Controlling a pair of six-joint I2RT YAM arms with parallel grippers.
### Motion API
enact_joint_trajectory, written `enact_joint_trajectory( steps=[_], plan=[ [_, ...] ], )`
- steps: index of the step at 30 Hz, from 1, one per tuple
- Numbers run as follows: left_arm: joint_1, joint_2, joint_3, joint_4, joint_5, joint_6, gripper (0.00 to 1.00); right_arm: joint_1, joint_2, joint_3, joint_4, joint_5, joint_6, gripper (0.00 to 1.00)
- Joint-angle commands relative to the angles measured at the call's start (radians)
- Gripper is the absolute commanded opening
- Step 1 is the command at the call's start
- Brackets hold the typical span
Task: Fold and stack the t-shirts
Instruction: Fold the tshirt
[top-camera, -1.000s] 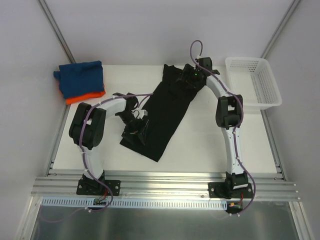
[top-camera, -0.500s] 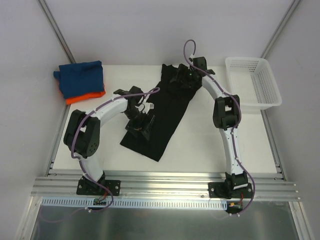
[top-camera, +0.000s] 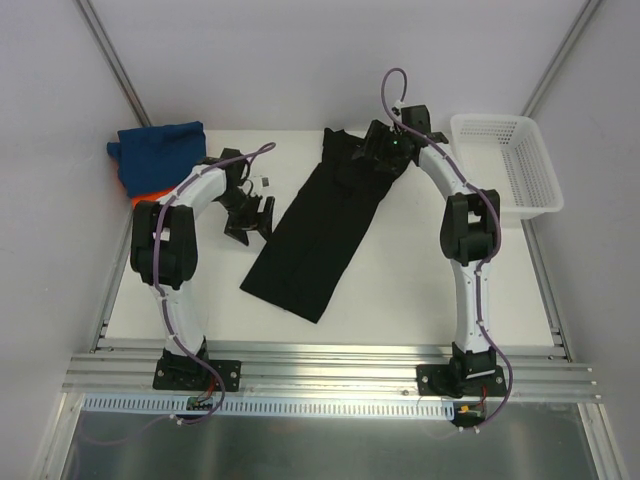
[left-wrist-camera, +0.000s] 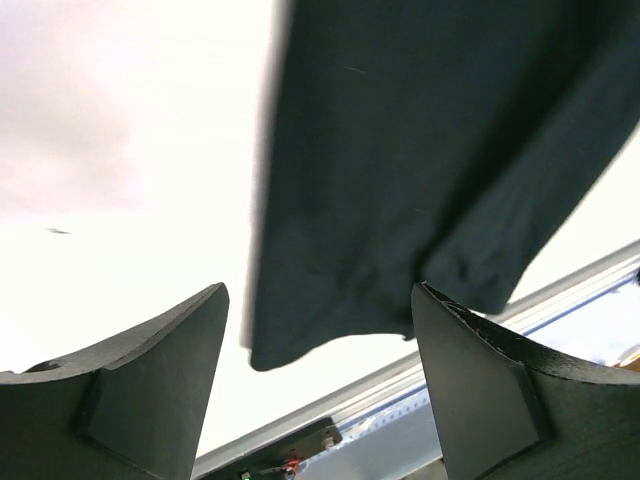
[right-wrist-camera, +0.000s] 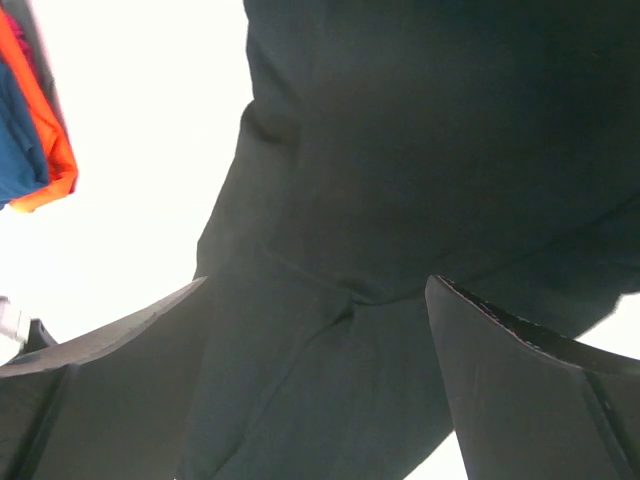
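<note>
**Asker:** Where's the shirt you're working on?

**Me:** The black t-shirt (top-camera: 318, 235) lies on the counter (top-camera: 420, 290) as one long strip. It slants from the far right down toward my left base. The blue t-shirt (top-camera: 155, 155) sits folded on the orange t-shirt (top-camera: 148, 196) at the far left corner, well apart from it.

**Asker:** How will it handle?

**Me:** I judge it light and limp. It'll sag and crease wherever I don't support it, and it should drag on the counter rather than slide. I'd pinch the two corners of one short end, one corner per arm, so the strip folds over evenly.

**Asker:** And your fingers?

**Me:** My left fingers (left-wrist-camera: 140, 390) are spread wide with nothing between them, over bare counter just beside the strip's left edge. My right fingers (right-wrist-camera: 540, 400) are wide apart too, hanging over the collar end. There's cloth beneath them, but none is gripped.

**Asker:** What differs from a second ago?

**Me:** My left arm was over the shirt's near left edge. Now it's off the cloth, toward the far left, and that edge lies flat. My right arm has risen higher above the shirt.
</note>
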Motion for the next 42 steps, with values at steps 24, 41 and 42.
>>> enact_joint_trajectory(
  steps=[24,41,42],
  plan=[
    [0.061,0.099,-0.109,-0.067,0.134,-0.006,0.71,-0.034,0.079,0.056,-0.019,0.046,-0.015,0.91],
    [-0.131,-0.089,-0.330,-0.033,0.226,-0.009,0.43,-0.032,0.081,0.071,-0.011,0.019,0.008,0.91],
    [-0.138,-0.097,-0.340,-0.033,0.229,-0.009,0.43,-0.032,0.079,0.074,-0.011,0.018,0.011,0.91]
  ],
)
